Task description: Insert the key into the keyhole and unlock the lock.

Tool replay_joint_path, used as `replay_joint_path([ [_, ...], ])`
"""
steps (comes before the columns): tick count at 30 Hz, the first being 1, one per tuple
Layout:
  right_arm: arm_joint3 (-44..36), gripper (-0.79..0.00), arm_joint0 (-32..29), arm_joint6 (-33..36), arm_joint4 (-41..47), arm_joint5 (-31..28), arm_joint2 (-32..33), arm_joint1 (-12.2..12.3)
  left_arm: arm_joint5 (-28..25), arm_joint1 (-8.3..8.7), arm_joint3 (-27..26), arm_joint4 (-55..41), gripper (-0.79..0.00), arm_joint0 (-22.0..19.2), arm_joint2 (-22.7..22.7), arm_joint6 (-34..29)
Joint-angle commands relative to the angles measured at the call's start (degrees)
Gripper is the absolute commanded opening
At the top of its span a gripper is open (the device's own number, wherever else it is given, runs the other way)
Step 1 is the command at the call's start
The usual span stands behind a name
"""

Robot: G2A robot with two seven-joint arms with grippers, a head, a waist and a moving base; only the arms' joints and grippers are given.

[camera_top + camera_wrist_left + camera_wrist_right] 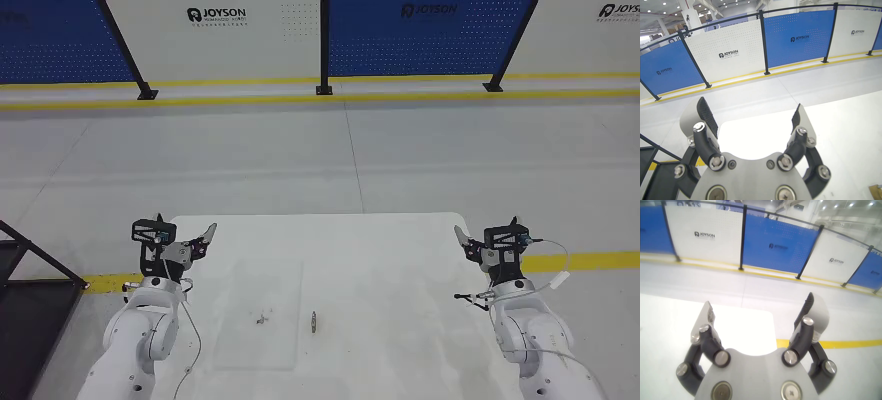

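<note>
Closest in, on the near part of the table [400,250], lie two little things: a small lump [260,320] and, just to its right, a slim piece [313,321]. They are too small to name for sure. I take the slim piece for the lock and the lump for the key. The slim piece has its long axis running near-to-far. The lump sits inside a faint rectangular sheet [240,290], and the slim piece sits just off that sheet's right edge.

Farther out, the left gripper [185,242] hangs over the table's left edge and the right gripper [478,242] over its right edge. Each has its fingers spread and nothing between them. Both things lie back toward the robot from the grippers and well apart from either. The left gripper is the nearer one, clearly so for the lump. Nothing stands between gripper and target.

A black rack [20,300] stands beside the table on the left. Beyond the table are yellow floor stripes [250,100] and a fence [420,40] of blue and white panels.
</note>
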Motion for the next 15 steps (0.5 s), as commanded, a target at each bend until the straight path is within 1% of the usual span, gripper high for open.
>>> replay_joint_path([
  [1,0.00,0.000,0.00,0.00,0.00,0.00,0.00,0.00,0.00,0.00,0.00,0.00,-0.001,0.00,0.00,0.00],
  [8,0.00,0.000,0.00,0.00,0.00,0.00,0.00,0.00,0.00,0.00,0.00,0.00,-0.001,0.00,0.00,0.00],
  [9,0.00,0.000,0.00,0.00,0.00,0.00,0.00,0.00,-0.73,0.06,-0.46,0.95,0.000,-0.01,0.18,0.06],
  [11,0.00,0.000,0.00,0.00,0.00,0.00,0.00,0.00,-4.32,0.44,-2.30,5.78,0.000,0.79,0.34,-0.35],
  [15,0.00,0.000,0.00,0.00,0.00,0.00,0.00,0.00,-7.59,0.85,-7.84,12.33,0.000,4.48,0.36,-3.34],
])
